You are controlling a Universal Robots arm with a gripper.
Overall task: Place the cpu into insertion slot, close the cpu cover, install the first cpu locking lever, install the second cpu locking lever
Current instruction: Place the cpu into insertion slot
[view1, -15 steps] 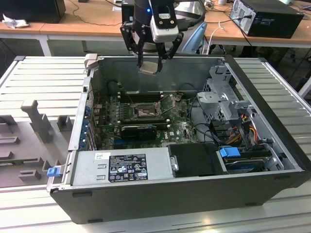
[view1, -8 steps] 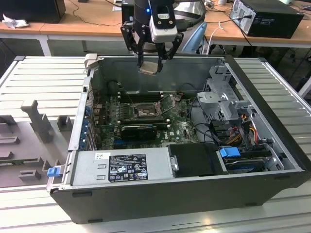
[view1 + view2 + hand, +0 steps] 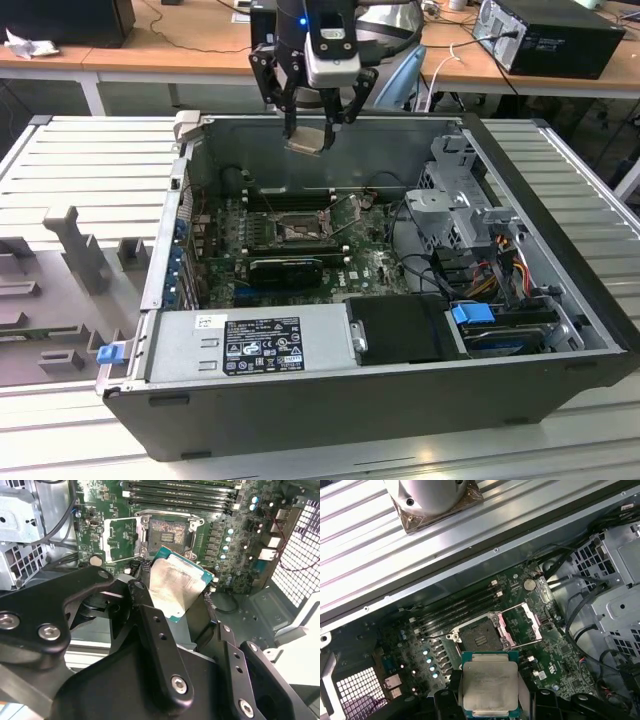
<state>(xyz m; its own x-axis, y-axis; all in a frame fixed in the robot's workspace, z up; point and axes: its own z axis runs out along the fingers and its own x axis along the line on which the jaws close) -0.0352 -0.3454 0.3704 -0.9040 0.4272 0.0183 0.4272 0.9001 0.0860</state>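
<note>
Hanging high over the open case (image 3: 560, 300), the cpu (image 3: 307, 138) was gripped by its edges between the fingers of the gripper (image 3: 318, 125), which were set wide on the chip. It was held well above the motherboard (image 3: 375, 262), near the case's far wall and apart from the socket (image 3: 298, 232), so it was not yet seated. The socket was seen bare and open, with the cover (image 3: 522, 624) swung up beside it.

The step in hand was judged to be the carry to the socket, early in the task. To be done well, the chip would best be levelled, its sides squared to the socket's frame, and brought straight down with no sliding across the contacts. The raised cover would have to be cleared, and the grip kept on the edges alone.

The height over the board was told by the exterior view, something the wrist views flattened. In the first wrist view the cpu (image 3: 489, 687) was set in line with the socket (image 3: 479, 636), so the sideways offset could be read. In the second wrist view the cpu's (image 3: 176, 587) green rim and its tilt between the fingers (image 3: 150, 625) were made plain, with the socket (image 3: 169, 532) beyond.
</note>
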